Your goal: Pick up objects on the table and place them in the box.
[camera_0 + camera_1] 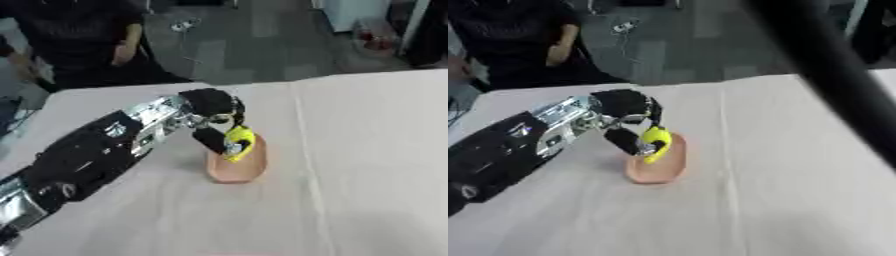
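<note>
My 2 head cameras look out across the table (367, 150); both share nearly the same close scene.

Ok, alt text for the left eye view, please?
The robot's left hand holds a yellow object just above a shallow pink box on a table covered with a pale cloth. The right hand is out of view.

The left arm (96, 150) is bulky and mostly black, with silver metal sections at the wrist and near the elbow. Small pale markings dot its black casing. The left hand (210, 102) is black, its fingers (210, 137) black too.
</note>
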